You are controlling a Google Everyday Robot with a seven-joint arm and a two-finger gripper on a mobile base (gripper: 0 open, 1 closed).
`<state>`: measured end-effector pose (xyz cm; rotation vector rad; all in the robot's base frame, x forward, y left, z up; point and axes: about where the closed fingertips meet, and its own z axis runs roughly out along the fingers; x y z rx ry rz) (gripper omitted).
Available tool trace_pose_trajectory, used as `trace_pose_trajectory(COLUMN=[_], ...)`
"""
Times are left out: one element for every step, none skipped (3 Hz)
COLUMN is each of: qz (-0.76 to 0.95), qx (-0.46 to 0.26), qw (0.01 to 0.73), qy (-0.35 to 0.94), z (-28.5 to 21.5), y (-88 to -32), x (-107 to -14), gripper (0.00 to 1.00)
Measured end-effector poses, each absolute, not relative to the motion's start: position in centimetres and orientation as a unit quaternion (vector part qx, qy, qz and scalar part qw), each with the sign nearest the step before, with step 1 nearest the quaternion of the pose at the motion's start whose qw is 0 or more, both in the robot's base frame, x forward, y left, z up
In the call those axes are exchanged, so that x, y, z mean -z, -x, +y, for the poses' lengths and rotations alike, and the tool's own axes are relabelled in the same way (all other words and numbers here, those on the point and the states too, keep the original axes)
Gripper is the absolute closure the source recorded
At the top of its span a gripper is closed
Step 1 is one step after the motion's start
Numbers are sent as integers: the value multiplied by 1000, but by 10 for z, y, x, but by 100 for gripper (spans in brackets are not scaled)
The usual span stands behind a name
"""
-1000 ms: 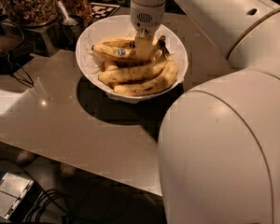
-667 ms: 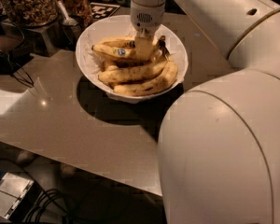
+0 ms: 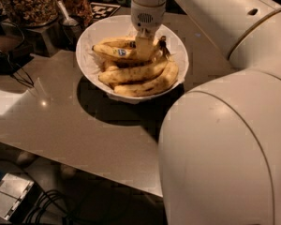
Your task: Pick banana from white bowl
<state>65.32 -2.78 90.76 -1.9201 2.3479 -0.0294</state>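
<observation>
The end effector (image 3: 145, 49) points straight down into the white bowl (image 3: 103, 29), on the stickered banana (image 3: 113, 52), apparently to grasp it; I cannot tell whether it grips.

Looks like a break-room or kitchenette snack counter turned robot test site: a pale, stone-like counter (image 3: 61, 121) carrying a white bowl (image 3: 102, 29) of bananas (image 3: 136, 74), with glass jars (image 3: 25, 1) of nuts or snacks and a metal scoop (image 3: 65, 15) at the back. Points to lab use through a black-and-white square marker (image 3: 105, 8) lying behind the bowl, and through loose cables (image 3: 51, 205) and a grey box (image 3: 11, 196) on the floor below the counter edge. Places the gripper (image 3: 145, 48) down inside the bowl, on top of the bananas, under a thick white arm (image 3: 225, 22).
</observation>
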Motion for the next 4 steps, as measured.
trace_pose_trajectory(qz=[773,773,773,773], qx=[10,10,10,10], qw=[54,54,54,54], qy=[632,632,632,632], z=[-28,-28,-28,-28], y=[-653,-653,-653,-653], x=[-908,-914,-908,-908], gripper=[100,100,100,100])
